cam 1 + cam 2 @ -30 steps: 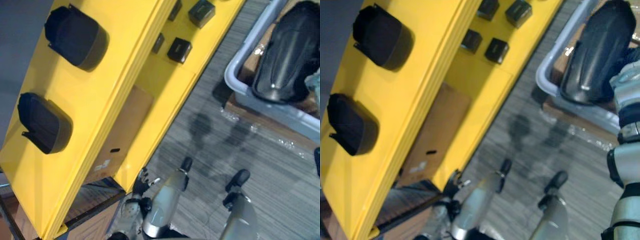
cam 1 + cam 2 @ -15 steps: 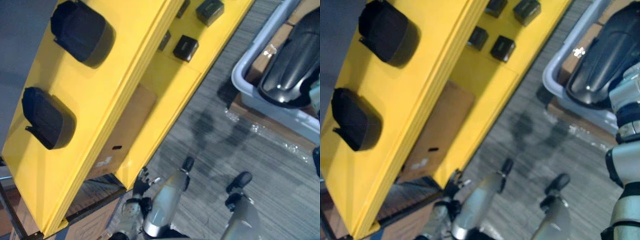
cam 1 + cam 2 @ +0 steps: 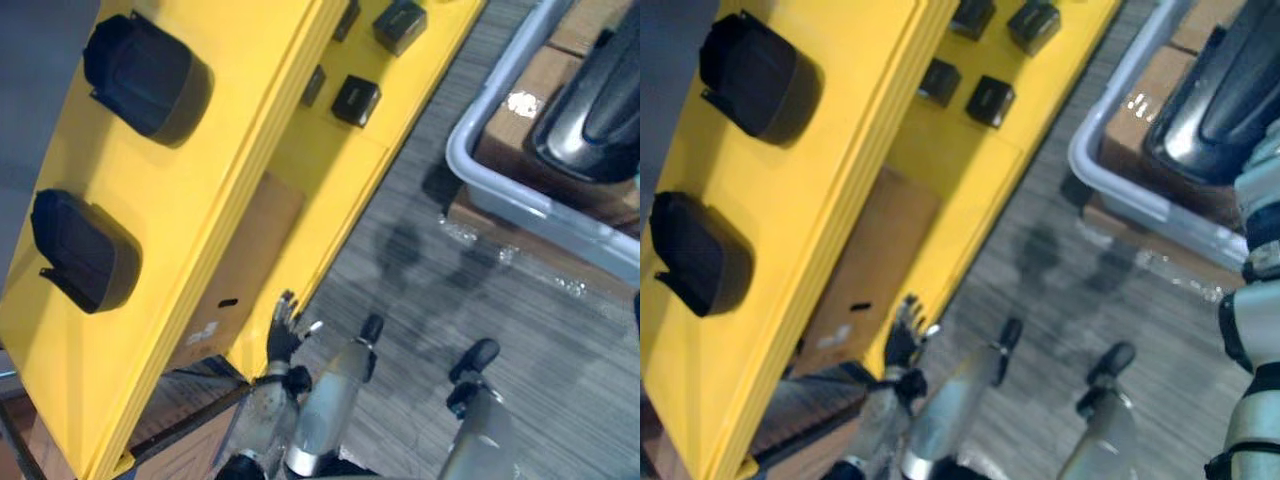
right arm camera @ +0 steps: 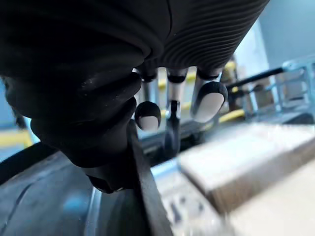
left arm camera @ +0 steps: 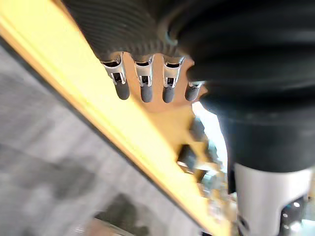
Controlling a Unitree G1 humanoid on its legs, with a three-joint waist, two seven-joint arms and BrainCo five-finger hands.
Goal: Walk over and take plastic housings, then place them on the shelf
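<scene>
Two black plastic housings (image 3: 145,75) (image 3: 82,250) lie on the top level of the yellow shelf (image 3: 200,200) at the left. A larger glossy black housing (image 3: 600,110) sits over the grey tote (image 3: 500,190) at the upper right. My right hand (image 4: 209,98) curls its fingers over this housing's rim (image 4: 142,196); its arm (image 3: 1250,330) comes up the right edge. Low down by the shelf's front edge, my left hand (image 3: 285,335) has straight fingers and holds nothing.
Several small black boxes (image 3: 357,100) sit on the shelf's lower level. A cardboard box (image 3: 240,260) stands under the shelf, and more cardboard (image 3: 520,110) lies inside the tote. Grey striped floor (image 3: 420,250) runs between shelf and tote.
The large black housing has moved up and to the right over the tote, uncovering more cardboard. My left hand has risen a little beside the shelf edge. The camera has shifted slightly.
</scene>
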